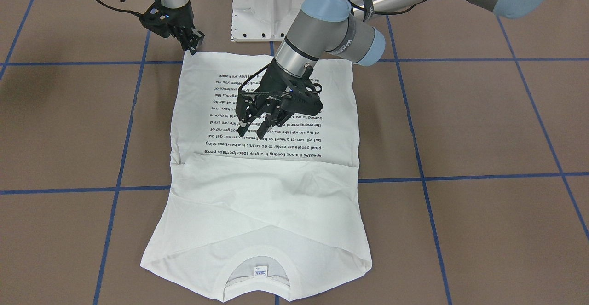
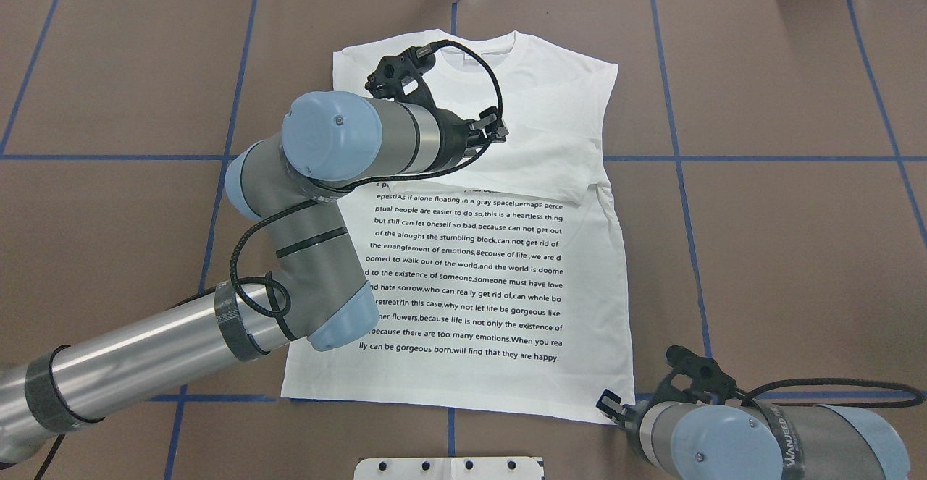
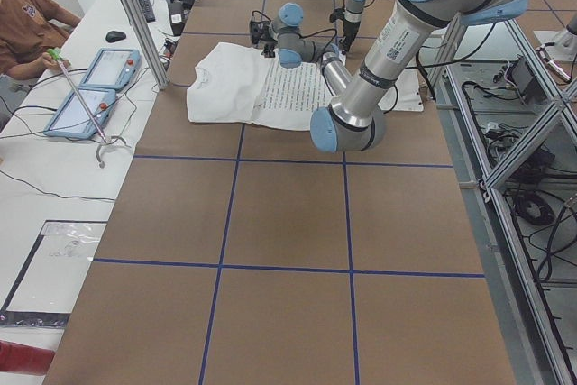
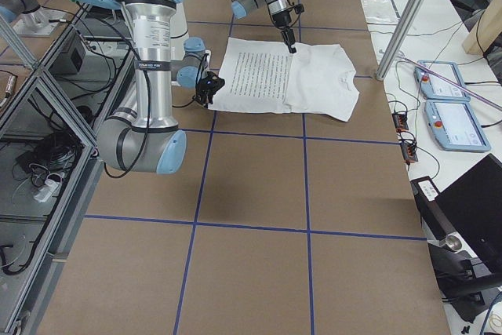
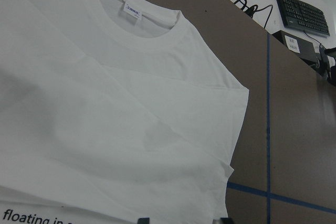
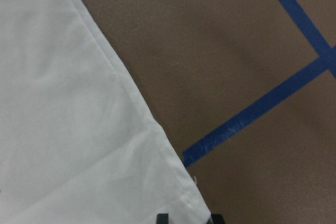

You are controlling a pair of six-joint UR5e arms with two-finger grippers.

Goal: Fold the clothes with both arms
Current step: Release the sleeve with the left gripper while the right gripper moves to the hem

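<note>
Right gripper (image 1: 194,45) is positioned at the hem corner (image 6: 191,198) nearest the robot, on its own right side. The right wrist view shows its two fingertips a narrow gap apart with the corner lying between them; contact with the cloth cannot be confirmed. The T-shirt (image 1: 267,190) lies flat on the table (image 1: 483,125), printed text (image 2: 471,277) facing up, hem toward the robot and collar away from it. Further out, the left gripper (image 1: 255,128) hangs above the printed area near the middle of the garment. Its jaws are half open and hold nothing. Beyond the text, the sleeves (image 1: 257,204) are already folded inward and cross over the chest, forming extra layers. At the far end lies the ribbed collar (image 1: 257,261) with its small tag (image 1: 260,272). Handling judgement: the fabric appears thin, light and limp. It will not hold a shape, it will sag between two pick points, and it is likely to drag across the table surface instead of sliding cleanly. Recommended grasp points are the two hem corners, pinched at the stitched edge, where the cloth is doubled and least likely to slip. Lift both corners together and evenly, so that the folded sleeves are not disturbed.
</note>
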